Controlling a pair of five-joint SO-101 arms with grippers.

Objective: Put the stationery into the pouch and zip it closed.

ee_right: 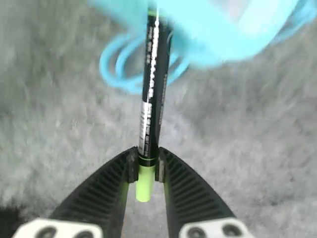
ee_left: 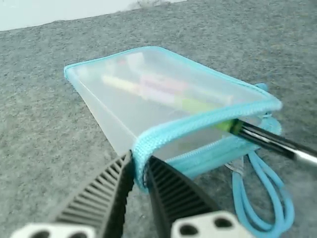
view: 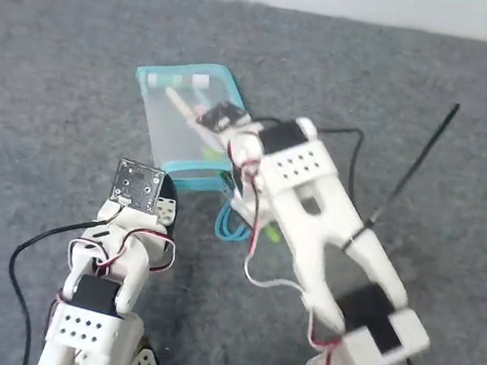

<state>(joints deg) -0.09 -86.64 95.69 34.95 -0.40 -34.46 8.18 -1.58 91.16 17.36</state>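
Lying on fuzzy grey carpet point(view: 59, 75), the frosted, soft-sided pouch point(ee_left: 109, 119) has a woven teal zip edge. The left gripper point(ee_left: 138, 166) has its ribbed black jaws pinched tight on one corner of it. The right gripper point(ee_right: 147, 161) clamps a slim black pen point(ee_right: 153, 89) with a green end, its far end poking into the pouch mouth. Pastel pens point(ee_left: 153, 91) lie inside, and a teal cord loop point(ee_left: 277, 193) trails beside.
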